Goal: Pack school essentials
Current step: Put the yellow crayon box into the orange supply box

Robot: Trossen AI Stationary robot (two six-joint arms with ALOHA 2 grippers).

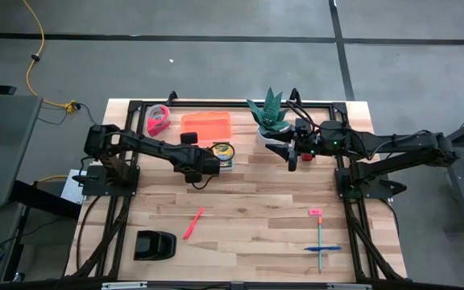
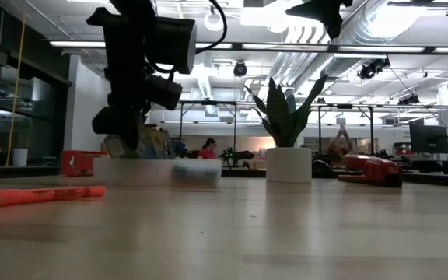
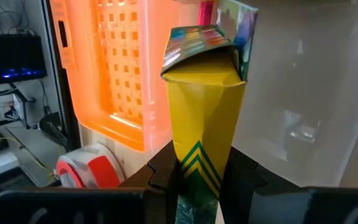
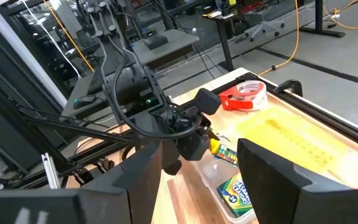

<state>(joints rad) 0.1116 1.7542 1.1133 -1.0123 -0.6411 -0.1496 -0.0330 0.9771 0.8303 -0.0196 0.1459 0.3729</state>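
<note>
Left gripper (image 3: 199,180) clamps crayon box (image 3: 204,112) at lower end, clear case (image 3: 303,106) just ahead; thin card, light, crushable. Right gripper (image 4: 199,163) spread, empty.

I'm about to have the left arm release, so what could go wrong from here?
1. The left pincer grips the crayon box by one end, and its top flap gapes open. Crayons might spill, or the flap could snag the clear container.
2. Another crayon box lies inside; this one may land on it.
3. The open right pincer hangs beside the potted plant and could bump it.
</note>
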